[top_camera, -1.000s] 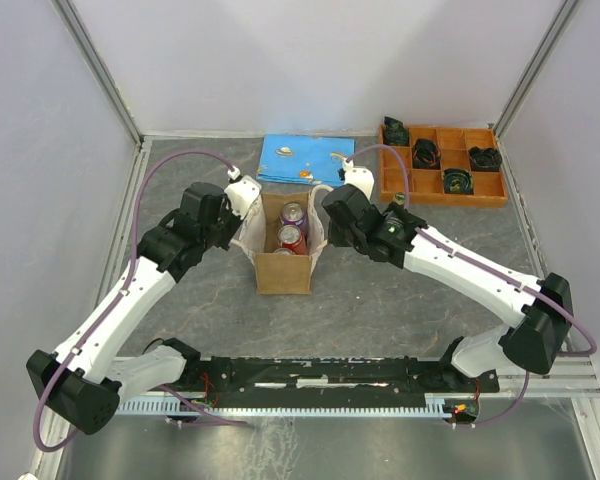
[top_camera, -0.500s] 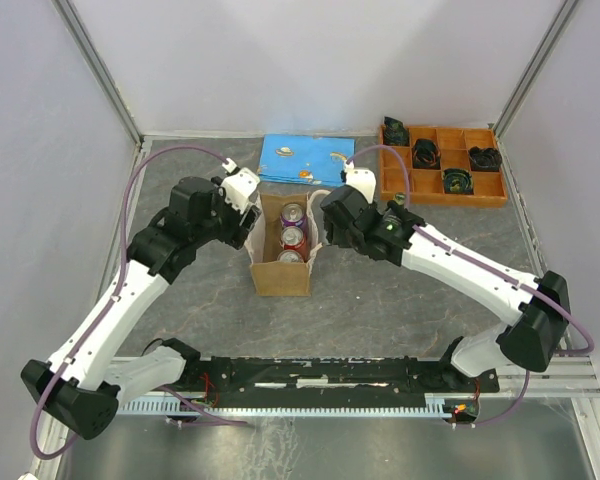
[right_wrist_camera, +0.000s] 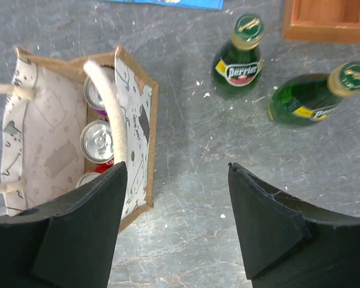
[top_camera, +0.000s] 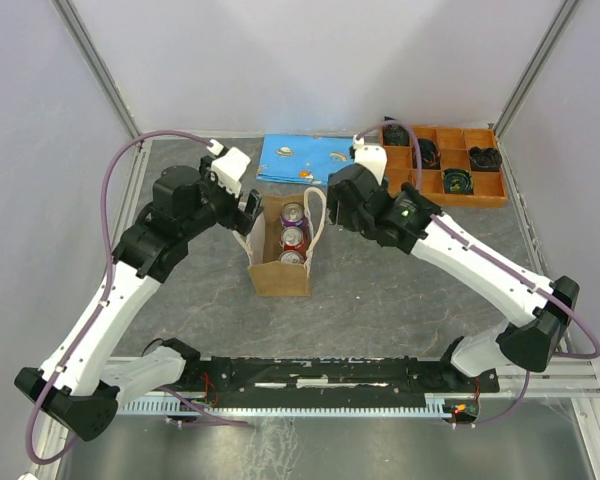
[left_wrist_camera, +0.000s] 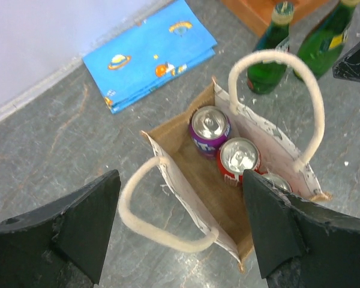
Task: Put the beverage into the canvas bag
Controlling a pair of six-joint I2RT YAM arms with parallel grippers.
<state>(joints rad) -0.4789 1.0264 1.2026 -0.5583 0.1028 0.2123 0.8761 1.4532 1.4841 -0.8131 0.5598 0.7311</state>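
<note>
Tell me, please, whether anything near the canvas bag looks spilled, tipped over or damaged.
Nothing serious. The canvas bag stands upright with three cans upright inside, and both green bottles seem to stand. Only a few white flecks lie on the table between bag and bottles.

Top external cam: fixed high, near side of the canvas bag (top_camera: pixel 280 278), tilted down & fwd, widest view. Left wrist cam: close above the bag's left, looking down into it. Right wrist cam: close above its right, facing straight down. All 3 share the bag's open top; both wrist views share the Perrier bottles (right_wrist_camera: pixel 239 60) right of the bag
</note>
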